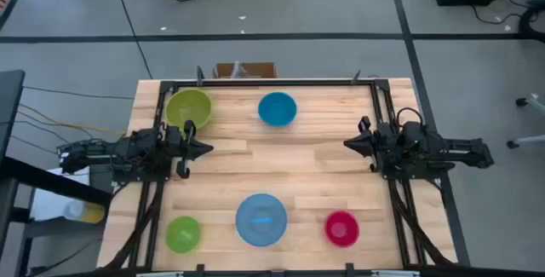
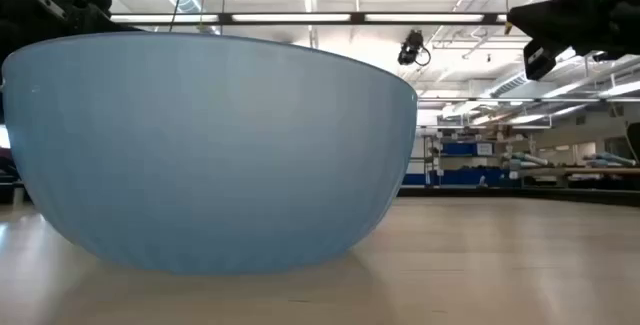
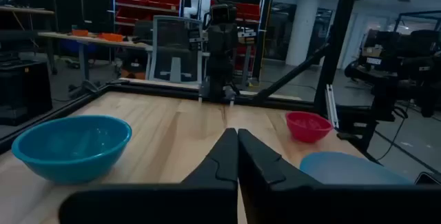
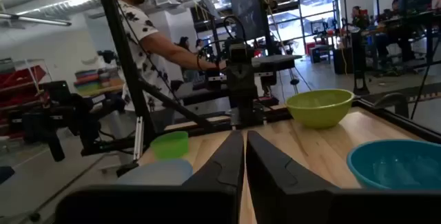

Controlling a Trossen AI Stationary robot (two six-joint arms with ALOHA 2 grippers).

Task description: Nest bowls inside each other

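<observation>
Wide pale blue plastic bowl (image 2: 210, 150) fills the low view's left. High view: large lime green plastic bowl (image 1: 188, 107) and bright blue plastic bowl (image 1: 277, 108) upper centre; small lime green bowl (image 1: 182, 233) and small magenta bowl (image 1: 341, 227) along the bottom. Left gripper (image 1: 209, 148) mid-left and right gripper (image 1: 347, 143) mid-right: fingers closed, empty.

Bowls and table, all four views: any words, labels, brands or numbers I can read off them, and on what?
None can be read.
Large green bowl, blue bowl, small green bowl, wide pale blue bowl, magenta bowl: plain, no marks.
Table: bare wood, no label.
Red shelving and bins beyond the table: any labels too small to read.
</observation>
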